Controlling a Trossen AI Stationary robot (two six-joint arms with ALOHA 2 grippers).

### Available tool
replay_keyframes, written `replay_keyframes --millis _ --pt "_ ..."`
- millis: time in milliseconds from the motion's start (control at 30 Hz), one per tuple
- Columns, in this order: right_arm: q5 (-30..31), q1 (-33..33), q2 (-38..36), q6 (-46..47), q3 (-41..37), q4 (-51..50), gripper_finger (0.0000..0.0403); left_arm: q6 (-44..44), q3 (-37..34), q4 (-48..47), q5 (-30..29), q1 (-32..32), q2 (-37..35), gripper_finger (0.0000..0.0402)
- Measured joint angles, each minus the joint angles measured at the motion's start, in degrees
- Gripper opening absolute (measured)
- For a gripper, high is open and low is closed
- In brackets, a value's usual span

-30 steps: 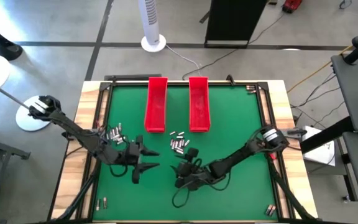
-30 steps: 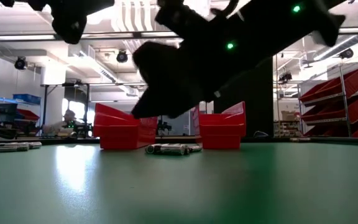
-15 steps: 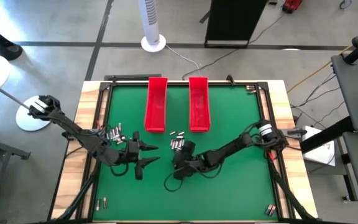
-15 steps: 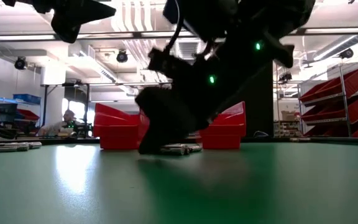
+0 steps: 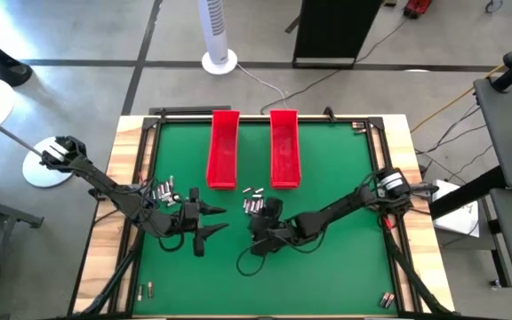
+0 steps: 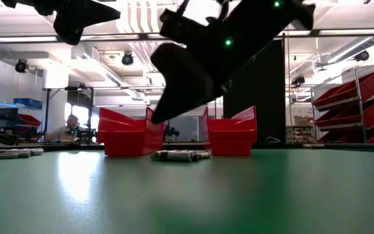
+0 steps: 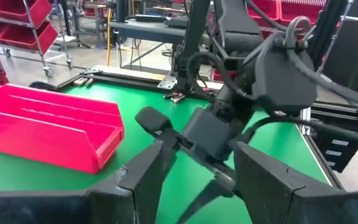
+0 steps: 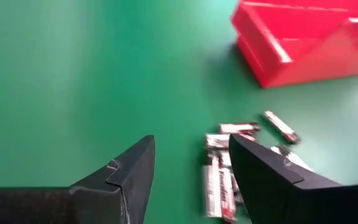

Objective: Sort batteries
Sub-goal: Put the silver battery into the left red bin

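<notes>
An overhead camera looks straight down on the whole green counter (image 5: 327, 178); a second sits at counter height, facing level toward the room behind. Wrist cameras ride close in, and every view takes in the red trays (image 5: 224, 147).

No readable text in any view. The batteries (image 8: 222, 180) carry dark and reddish label bands, too blurred to read. The red trays (image 5: 224, 151) show no markings, and nothing is printed on the bench (image 5: 327, 276).
</notes>
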Motion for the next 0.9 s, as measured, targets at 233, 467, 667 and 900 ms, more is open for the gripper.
replay_keyframes --millis 233,467,667,900 --pt "-0.32 -0.95 3.08 2.52 -0.43 -1.91 0.0199 0.12 0.0 -0.39 -1.44 0.07 0.0 0.0174" --pt "-2.43 -1.07 5.16 5.03 -0.3 -1.91 0.0199 0.1 0.0 -0.44 -1.42 0.07 0.0 0.0174" --pt "-4.51 -0.99 5.05 5.12 0.33 -2.16 0.0199 0.1 0.0 -0.46 -1.44 0.07 0.0 0.0174" --pt "-10.04 -0.89 4.94 3.55 2.93 -2.29 0.0199 0.1 0.0 -0.48 -1.44 0.07 0.0 0.0174"
